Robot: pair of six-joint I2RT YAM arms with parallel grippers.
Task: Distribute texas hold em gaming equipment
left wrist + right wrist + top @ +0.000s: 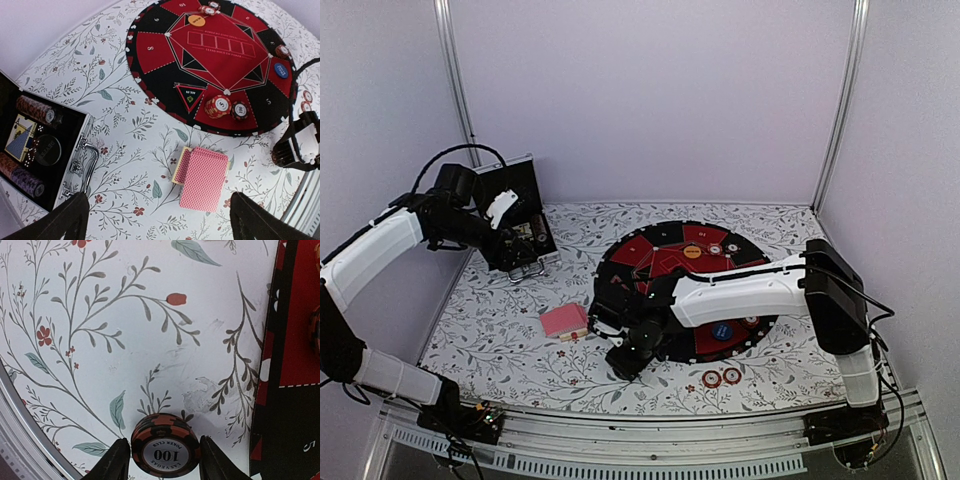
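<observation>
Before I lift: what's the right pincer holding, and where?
Right pincer flanks a brown 100 poker chip at opposite rim edges; whether clamped, cannot tell.

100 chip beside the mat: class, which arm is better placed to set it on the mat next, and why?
Right. The right gripper touches both sides of the 100 chip, just off the mat. The left gripper hangs open by the case.
</observation>
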